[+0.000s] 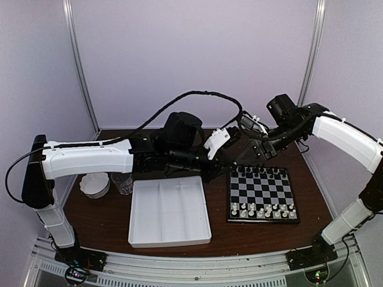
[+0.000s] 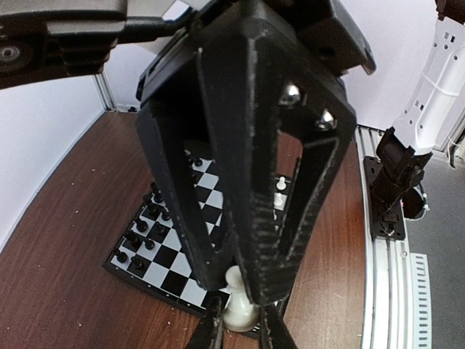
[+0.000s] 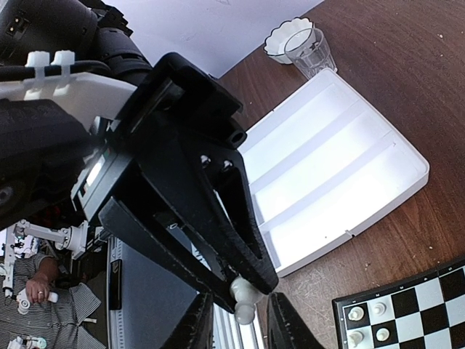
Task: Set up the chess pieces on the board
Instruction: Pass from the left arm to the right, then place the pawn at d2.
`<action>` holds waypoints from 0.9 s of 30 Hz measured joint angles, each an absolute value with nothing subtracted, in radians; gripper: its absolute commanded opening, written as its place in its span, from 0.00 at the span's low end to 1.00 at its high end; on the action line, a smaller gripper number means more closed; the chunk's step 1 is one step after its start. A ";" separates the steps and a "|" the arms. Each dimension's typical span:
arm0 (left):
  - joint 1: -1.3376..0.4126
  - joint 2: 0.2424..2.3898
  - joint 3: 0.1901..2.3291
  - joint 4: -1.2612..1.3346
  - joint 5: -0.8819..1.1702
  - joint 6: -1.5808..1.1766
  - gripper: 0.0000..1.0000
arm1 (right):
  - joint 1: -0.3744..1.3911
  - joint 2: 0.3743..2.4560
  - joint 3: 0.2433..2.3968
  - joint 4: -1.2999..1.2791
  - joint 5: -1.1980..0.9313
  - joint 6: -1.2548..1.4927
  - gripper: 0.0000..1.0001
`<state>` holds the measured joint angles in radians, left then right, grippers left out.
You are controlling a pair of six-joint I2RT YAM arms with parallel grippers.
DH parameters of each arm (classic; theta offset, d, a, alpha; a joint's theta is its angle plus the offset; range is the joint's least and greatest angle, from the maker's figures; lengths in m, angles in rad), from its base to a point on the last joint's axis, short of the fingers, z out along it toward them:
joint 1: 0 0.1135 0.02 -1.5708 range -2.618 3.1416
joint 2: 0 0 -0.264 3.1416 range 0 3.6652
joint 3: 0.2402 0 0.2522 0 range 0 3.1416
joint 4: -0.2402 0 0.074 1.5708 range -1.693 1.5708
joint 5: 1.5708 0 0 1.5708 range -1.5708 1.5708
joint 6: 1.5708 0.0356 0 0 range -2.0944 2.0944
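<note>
A white chess piece (image 2: 240, 309) hangs in the air between both grippers, behind the back left corner of the board (image 1: 262, 190). My left gripper (image 2: 240, 311) is shut on its base. My right gripper (image 3: 243, 309) is open, its fingers on either side of the piece's head (image 3: 245, 314) with a gap showing on each side. Black chess pieces (image 1: 260, 172) stand along the board's far rows and white chess pieces (image 1: 263, 210) along its near rows. In the right wrist view the left gripper's black fingers (image 3: 218, 240) pinch the piece from above.
A white three-compartment tray (image 1: 169, 238) lies left of the board. A clear glass (image 1: 121, 182) and a white fluted bowl (image 1: 96, 184) stand left of the tray. Both forearms reach in from opposite sides above the table's back half. The right arm's base (image 2: 396, 182) stands at the table's near edge.
</note>
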<state>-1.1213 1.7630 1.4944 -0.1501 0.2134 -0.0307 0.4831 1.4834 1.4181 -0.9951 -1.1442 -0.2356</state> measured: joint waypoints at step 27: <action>-1.140 1.649 1.328 -0.217 -0.086 -0.037 0.94 | 0.471 1.315 1.312 -1.113 -0.667 -0.500 0.05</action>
